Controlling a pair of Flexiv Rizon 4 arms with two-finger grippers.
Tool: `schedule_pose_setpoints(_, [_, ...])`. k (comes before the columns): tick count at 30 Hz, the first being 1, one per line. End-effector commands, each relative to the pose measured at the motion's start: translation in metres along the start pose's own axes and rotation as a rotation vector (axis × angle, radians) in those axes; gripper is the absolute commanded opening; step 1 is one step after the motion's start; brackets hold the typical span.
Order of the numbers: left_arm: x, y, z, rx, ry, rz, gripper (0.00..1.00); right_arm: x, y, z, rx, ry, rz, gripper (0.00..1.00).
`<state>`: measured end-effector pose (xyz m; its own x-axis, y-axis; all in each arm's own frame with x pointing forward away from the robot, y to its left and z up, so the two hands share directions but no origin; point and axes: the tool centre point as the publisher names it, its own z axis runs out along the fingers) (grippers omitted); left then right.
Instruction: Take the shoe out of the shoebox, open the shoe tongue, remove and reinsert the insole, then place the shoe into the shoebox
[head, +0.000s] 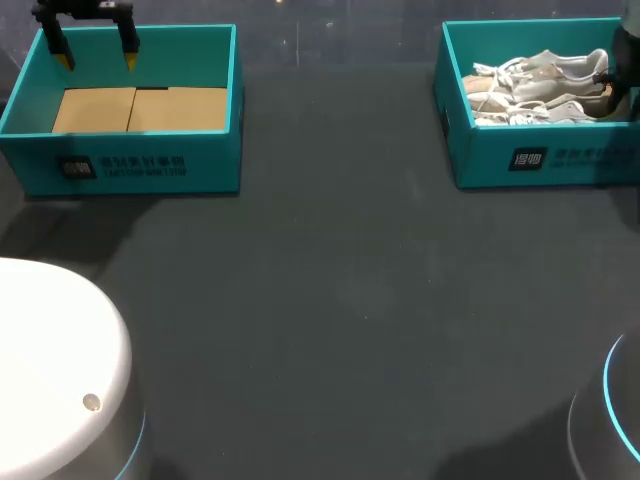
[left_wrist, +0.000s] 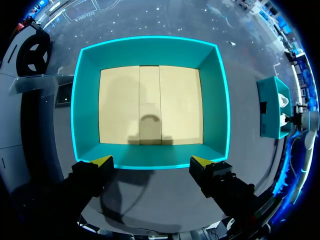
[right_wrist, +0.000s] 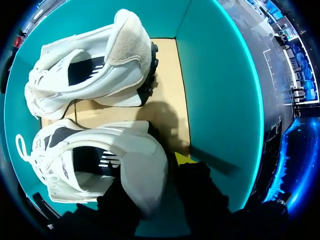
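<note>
Two white shoes lie side by side in the teal shoebox (head: 560, 160) at the back right, heels toward my right arm. My right gripper (right_wrist: 150, 185) reaches down into that shoebox (right_wrist: 220, 90). It is shut on the heel of the shoe (right_wrist: 100, 150) nearer to it, one finger inside the collar and one yellow tip (right_wrist: 182, 159) outside. The other shoe (right_wrist: 100, 75) lies beyond, untouched. In the head view the pair of shoes (head: 530, 90) shows, and my right arm (head: 625, 50) hides its fingers. My left gripper (head: 97, 60) hangs open above the left box, holding nothing.
A second teal box (head: 140, 165) stands at the back left with only a cardboard floor (left_wrist: 150, 105) inside, directly under my left gripper (left_wrist: 151, 161). The dark tabletop (head: 340, 300) stretches between the boxes. The arm bases (head: 50, 370) sit at the front corners.
</note>
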<state>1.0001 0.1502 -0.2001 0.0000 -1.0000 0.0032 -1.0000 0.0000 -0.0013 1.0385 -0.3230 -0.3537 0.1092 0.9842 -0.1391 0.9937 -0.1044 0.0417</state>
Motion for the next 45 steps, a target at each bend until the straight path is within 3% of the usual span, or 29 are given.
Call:
schedule_pose_setpoints(1, [0.0,0.0,0.0,-0.001,-0.001,0.0,1.0,-0.001,-0.004,-0.011,-0.015,0.002,0.003,0.0])
schedule_pose_setpoints(18, [0.0,0.0,0.0,-0.001,-0.001,0.0,1.0,-0.019,-0.003,-0.027,-0.049,-0.002,0.057,0.0])
schedule_pose_setpoints(26, [0.0,0.0,0.0,-0.001,-0.001,0.0,1.0,-0.016,-0.001,-0.066,-0.092,0.005,0.058,0.0])
schedule_pose_setpoints(33, [0.0,0.0,0.0,-0.001,-0.001,0.0,1.0,-0.016,0.0,-0.106,-0.082,-0.036,0.081,0.0])
schedule_pose_setpoints(45, [0.0,0.0,0.0,-0.001,-0.001,0.0,1.0,-0.013,-0.002,-0.184,-0.109,-0.036,0.111,0.0])
